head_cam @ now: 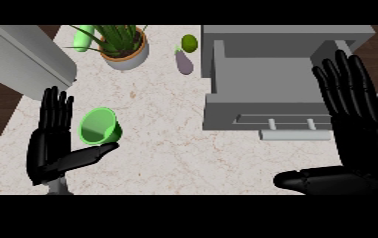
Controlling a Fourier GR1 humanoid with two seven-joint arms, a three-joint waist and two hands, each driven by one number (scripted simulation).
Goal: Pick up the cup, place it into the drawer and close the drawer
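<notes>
Desk (170,132) of pale marbled stone fills most of the head view. On its right part stands the grey drawer (269,82), pulled open toward the viewer, its bare inner floor showing and its front panel carrying a light bar handle (294,133) at the near side. A grey block (33,57) lies at the far left corner of the desk. The right hand (351,112) shows at the view's right edge, fingers straight and spread upward, thumb stretched out leftward low down; it holds nothing and overlaps the drawer's right wall. The left hand (55,142) is at the lower left, fingers straight up, thumb pointing right, wide and holding nothing. Just beside it, between fingers and thumb, the green cup (100,126) lies tilted on the desk, its mouth facing the viewer, well apart from the drawer. At the far edge stand a potted plant (122,44), then a purple aubergine (184,62), and a small green fruit (190,43).
</notes>
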